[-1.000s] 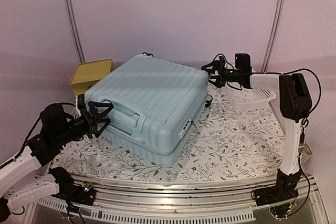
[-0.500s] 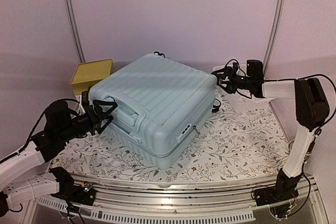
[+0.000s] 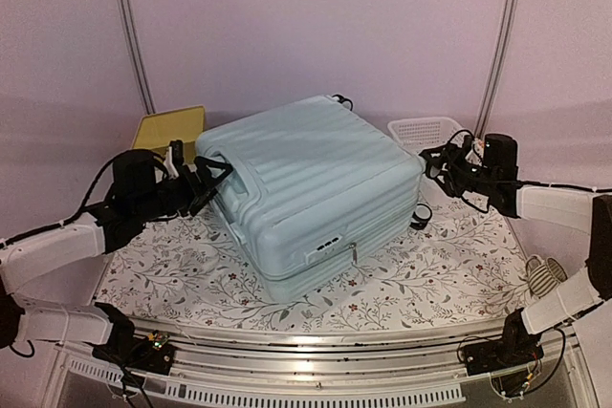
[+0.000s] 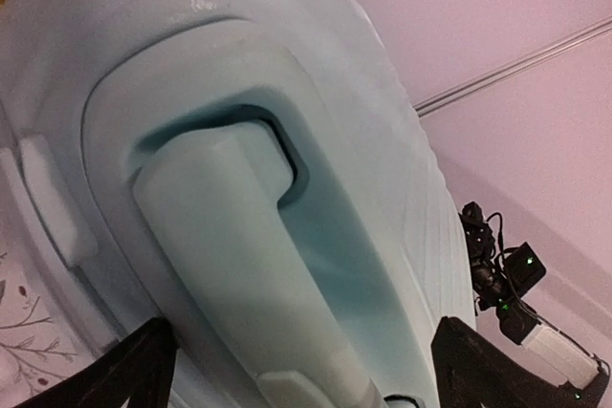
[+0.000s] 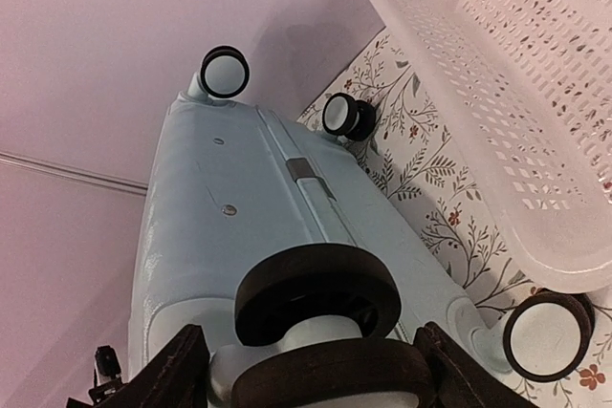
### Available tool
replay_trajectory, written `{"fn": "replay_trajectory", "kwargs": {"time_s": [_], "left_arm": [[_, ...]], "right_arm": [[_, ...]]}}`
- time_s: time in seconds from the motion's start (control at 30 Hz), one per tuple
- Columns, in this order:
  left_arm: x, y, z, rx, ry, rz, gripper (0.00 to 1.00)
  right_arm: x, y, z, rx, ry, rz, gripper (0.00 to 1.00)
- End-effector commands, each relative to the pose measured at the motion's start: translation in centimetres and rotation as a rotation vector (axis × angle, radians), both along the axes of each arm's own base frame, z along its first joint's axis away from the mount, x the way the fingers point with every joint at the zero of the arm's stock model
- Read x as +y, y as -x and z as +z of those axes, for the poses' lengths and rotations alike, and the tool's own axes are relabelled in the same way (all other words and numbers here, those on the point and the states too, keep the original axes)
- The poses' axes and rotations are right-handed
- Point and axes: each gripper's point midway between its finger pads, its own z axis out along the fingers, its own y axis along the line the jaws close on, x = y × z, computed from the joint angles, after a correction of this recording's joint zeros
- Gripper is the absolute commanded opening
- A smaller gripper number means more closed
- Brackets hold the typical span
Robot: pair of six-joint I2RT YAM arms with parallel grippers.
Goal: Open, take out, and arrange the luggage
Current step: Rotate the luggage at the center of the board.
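Left hand (image 3: 212,183) is spread wide open, straddling the moulded handle (image 4: 249,265) of the luggage (image 3: 316,169), which lies flat mid-counter (image 3: 459,265). Right hand (image 3: 435,167) is clamped on a caster wheel (image 5: 316,303) at the far end, with the white basket (image 5: 497,93) just beside it.

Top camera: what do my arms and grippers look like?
Both match: left arm and right arm have white tubular links, black joint housings and loose black cables; left gripper and right gripper are black, each with two angular fingers.
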Motion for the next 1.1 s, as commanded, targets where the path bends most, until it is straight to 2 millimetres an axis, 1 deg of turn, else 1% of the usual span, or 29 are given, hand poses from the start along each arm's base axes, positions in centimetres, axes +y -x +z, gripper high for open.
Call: {"fn": "replay_trajectory", "kwargs": {"time_s": [0.0, 0.07, 0.17, 0.3, 0.33, 0.4, 0.47, 0.5, 0.53, 0.57, 0.6, 0.67, 0.8, 0.87, 0.97, 1.03, 1.07], "left_arm": [[-4.0, -1.3, -0.6, 0.007, -0.024, -0.180, 0.96], [-4.0, -3.1, -0.3, -0.005, -0.035, -0.172, 0.96], [-3.7, -6.1, 0.4, -0.032, -0.038, -0.149, 0.95], [-3.6, -10.0, 0.4, -0.032, -0.048, -0.158, 0.95], [-3.8, -10.9, 0.9, -0.046, -0.042, -0.167, 0.95], [-4.2, -12.1, 1.0, -0.052, -0.047, -0.192, 0.95], [-4.5, -13.0, 1.0, -0.065, -0.067, -0.203, 0.95], [-4.4, -13.4, 0.7, -0.063, -0.082, -0.199, 0.95], [-4.2, -13.9, 0.4, -0.057, -0.100, -0.191, 0.95], [-3.8, -14.2, 0.1, -0.049, -0.117, -0.183, 0.95], [-3.4, -14.3, -0.1, -0.046, -0.132, -0.178, 0.95], [-2.5, -14.0, 0.2, -0.063, -0.164, -0.156, 0.96], [-0.3, -12.1, 1.8, -0.145, -0.248, -0.087, 0.98], [0.7, -11.1, 2.4, -0.160, -0.293, -0.057, 0.98], [2.6, -9.3, 2.4, -0.135, -0.376, -0.016, 0.98], [3.5, -7.8, 2.8, -0.130, -0.399, 0.003, 0.98], [3.8, -7.0, 3.1, -0.131, -0.403, 0.009, 0.98]], "right_arm": [[4.0, 4.8, 1.5, -0.119, 0.060, 0.256, 0.56], [4.1, 5.4, 1.6, -0.126, 0.062, 0.257, 0.56], [5.0, 6.2, 1.2, -0.128, 0.076, 0.276, 0.56], [6.6, 7.0, 0.6, -0.137, 0.108, 0.309, 0.61], [6.8, 7.1, 0.5, -0.141, 0.117, 0.310, 0.63], [6.7, 7.3, 0.4, -0.146, 0.136, 0.290, 0.64], [6.1, 7.5, 0.3, -0.156, 0.154, 0.256, 0.66], [5.8, 7.6, 0.4, -0.166, 0.163, 0.241, 0.70], [5.5, 7.7, 0.5, -0.175, 0.176, 0.232, 0.77], [5.3, 7.9, 0.5, -0.181, 0.190, 0.228, 0.82], [5.0, 8.0, 0.2, -0.171, 0.210, 0.220, 0.85], [4.3, 8.3, -0.3, -0.162, 0.275, 0.200, 0.89], [2.2, 9.0, -0.4, -0.176, 0.405, 0.136, 0.93], [1.1, 9.4, 0.0, -0.195, 0.455, 0.100, 0.93], [-0.6, 10.0, 1.2, -0.228, 0.512, 0.040, 0.93], [-1.1, 10.5, 2.3, -0.257, 0.541, 0.007, 0.92], [-0.9, 10.9, 2.8, -0.275, 0.556, 0.002, 0.91]]}}
